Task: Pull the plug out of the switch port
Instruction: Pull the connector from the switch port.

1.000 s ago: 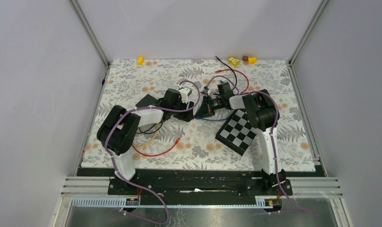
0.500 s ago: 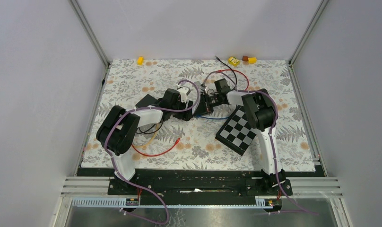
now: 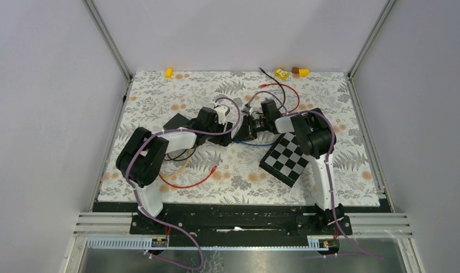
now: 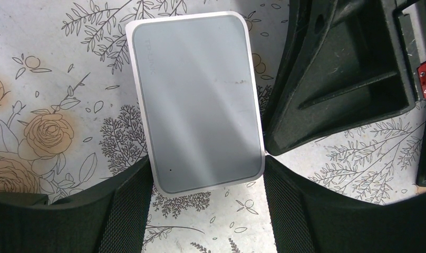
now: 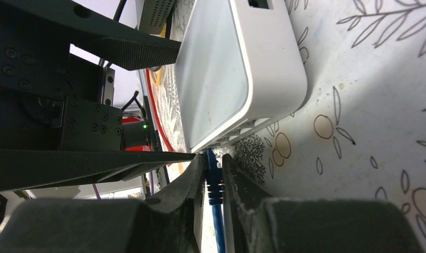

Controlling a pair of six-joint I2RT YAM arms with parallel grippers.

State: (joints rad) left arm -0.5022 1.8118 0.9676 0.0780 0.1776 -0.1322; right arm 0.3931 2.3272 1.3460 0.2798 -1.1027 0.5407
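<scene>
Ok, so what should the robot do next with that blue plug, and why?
Probably pull straight back, away from the switch. The right gripper looks closed on the blue plug, which sits right at the switch's port edge, and the left gripper clamps the switch's sides, so it should hold steady.

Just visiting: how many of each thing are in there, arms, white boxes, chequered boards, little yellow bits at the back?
Robot arms: 2, the left arm and the right arm
White switch: 1
Chequered board: 1
Yellow bits: 3, the left bit, the middle bit and the right bit
Total: 7
</scene>
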